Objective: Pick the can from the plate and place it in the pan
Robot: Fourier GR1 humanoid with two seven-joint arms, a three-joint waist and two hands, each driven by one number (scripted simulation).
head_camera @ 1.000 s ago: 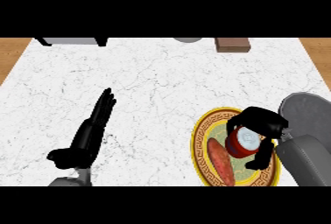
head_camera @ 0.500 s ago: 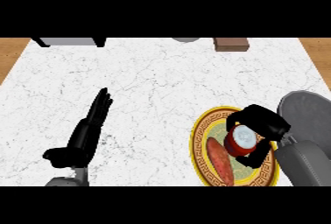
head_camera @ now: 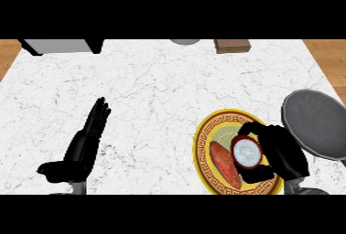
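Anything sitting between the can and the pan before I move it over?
Nothing visible does. The right hand is curled round the can on the plate; the pan lies just right of the plate.

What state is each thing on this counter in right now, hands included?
Can: upright on the plate, gripped by the right hand.
Right hand: fingers and thumb curled round the can.
Left hand: open, fingers straight, holding nothing.
Plate: flat on the counter, carrying the can and a reddish food piece.
Pan: right of the plate, nothing in it.
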